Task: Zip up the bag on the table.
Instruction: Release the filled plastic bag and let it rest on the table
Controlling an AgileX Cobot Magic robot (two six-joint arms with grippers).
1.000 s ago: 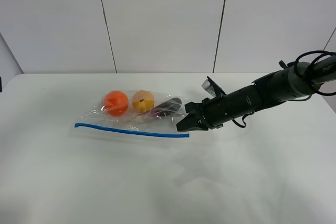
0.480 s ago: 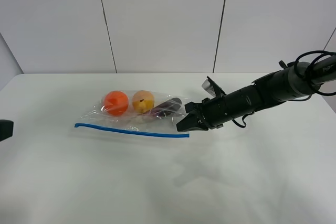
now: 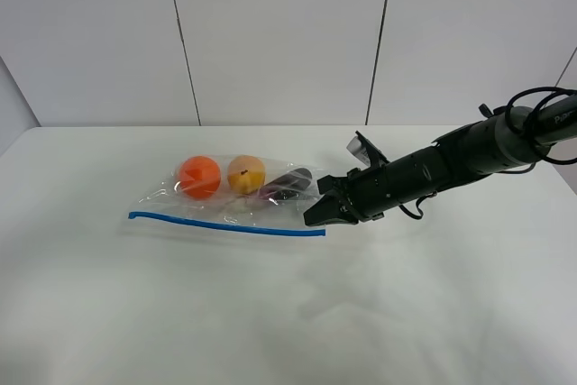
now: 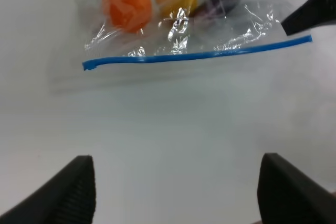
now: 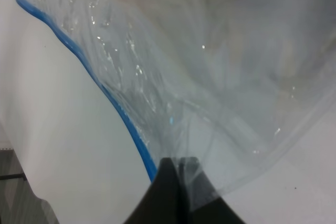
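The bag (image 3: 234, 200) lies flat on the white table (image 3: 180, 313), with an orange ball (image 3: 198, 176), a yellow-orange fruit (image 3: 245, 173) and a dark eggplant (image 3: 287, 184) inside. Its blue zip strip (image 3: 225, 225) runs along the near edge. My right gripper (image 3: 315, 215) is shut on the bag's right corner, right by the strip's end; the right wrist view shows it (image 5: 176, 182) pinching the plastic (image 5: 210, 77) beside the strip (image 5: 105, 93). My left gripper (image 4: 178, 192) is open and empty, well short of the bag (image 4: 184, 30), and out of the exterior view.
The right arm (image 3: 451, 164) reaches in low from the right edge. A grey panelled wall (image 3: 279, 33) stands behind the table. The tip of the right gripper (image 4: 310, 11) shows in the left wrist view at the strip's end (image 4: 307, 39).
A dark shape that showed at the exterior view's left edge half a second ago is gone. The right gripper and the bag have not moved.
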